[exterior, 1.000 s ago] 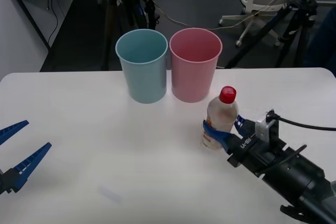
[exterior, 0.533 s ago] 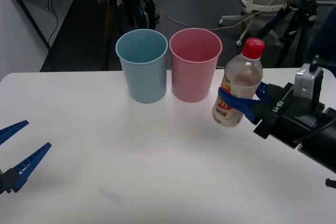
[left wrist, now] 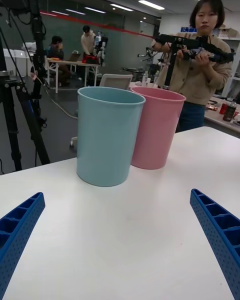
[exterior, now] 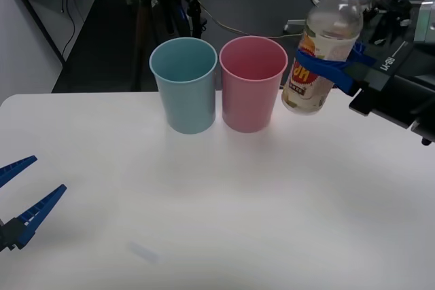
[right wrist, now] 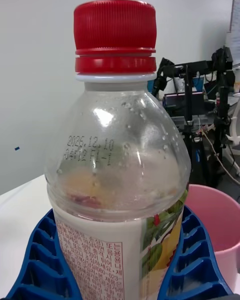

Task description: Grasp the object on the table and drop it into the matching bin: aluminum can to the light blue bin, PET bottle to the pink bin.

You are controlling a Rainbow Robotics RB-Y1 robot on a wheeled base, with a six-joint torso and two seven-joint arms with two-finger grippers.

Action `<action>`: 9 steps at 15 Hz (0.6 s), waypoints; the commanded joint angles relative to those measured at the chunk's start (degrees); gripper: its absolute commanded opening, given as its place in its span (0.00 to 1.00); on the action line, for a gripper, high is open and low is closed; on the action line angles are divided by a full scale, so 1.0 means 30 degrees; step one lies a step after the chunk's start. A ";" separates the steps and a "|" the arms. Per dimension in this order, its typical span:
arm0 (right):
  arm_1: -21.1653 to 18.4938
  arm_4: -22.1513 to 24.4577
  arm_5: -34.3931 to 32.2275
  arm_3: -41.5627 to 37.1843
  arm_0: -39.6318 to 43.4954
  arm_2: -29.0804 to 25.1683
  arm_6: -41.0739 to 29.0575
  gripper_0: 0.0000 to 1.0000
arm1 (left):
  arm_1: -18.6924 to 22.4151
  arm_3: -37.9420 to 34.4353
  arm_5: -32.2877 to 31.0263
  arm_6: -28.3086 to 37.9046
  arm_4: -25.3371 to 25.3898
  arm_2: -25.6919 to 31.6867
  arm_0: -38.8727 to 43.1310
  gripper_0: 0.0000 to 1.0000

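PET bottle [exterior: 321, 52]: clear glossy plastic, paper-like label. Pink bin [exterior: 251, 93], light blue bin [exterior: 185, 93]: smooth plastic. Table [exterior: 204, 202]: matt white.

On the PET bottle [right wrist: 117, 180] you can read a printed date code, "2026.12.10", with a second line beneath it too faint to read reliably.

1. Right arm: extended from the right edge of the front view, raised well above the table [exterior: 204, 222].
2. Right gripper [exterior: 329, 67]: blue ribbed fingers [right wrist: 192, 260] clamped on the labelled body of the PET bottle [exterior: 325, 45], which is held in the air, slightly tilted, cap uppermost.
3. Left arm: parked at the near left.
4. Left gripper [exterior: 17, 198]: fingers [left wrist: 215, 230] spread apart, holding nothing, well above the table.
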 commanded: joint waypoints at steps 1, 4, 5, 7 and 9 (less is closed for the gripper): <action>0.0048 -0.0253 -0.0131 0.1552 -0.2955 0.1779 -0.0159 0.00 | 0.0000 0.0000 0.0000 0.0000 0.0000 0.0000 0.0000 1.00; 0.0693 -0.0487 -0.0161 0.4423 -0.7964 0.5588 -0.0452 0.00 | 0.0000 0.0000 0.0000 0.0000 0.0000 0.0000 0.0000 1.00; 0.1015 -0.0546 -0.0161 0.5332 -0.9195 0.6496 -0.0599 0.00 | 0.0000 0.0000 0.0000 0.0000 0.0000 0.0000 0.0000 1.00; 0.1952 -0.0575 -0.0131 0.7324 -1.1773 0.8459 -0.0950 0.00 | 0.0000 0.0000 0.0000 0.0000 0.0000 0.0000 0.0000 1.00; 0.3212 -0.0634 -0.0131 0.9668 -1.4322 1.0656 -0.1243 0.00 | 0.0000 0.0000 0.0000 0.0000 0.0000 0.0000 0.0000 1.00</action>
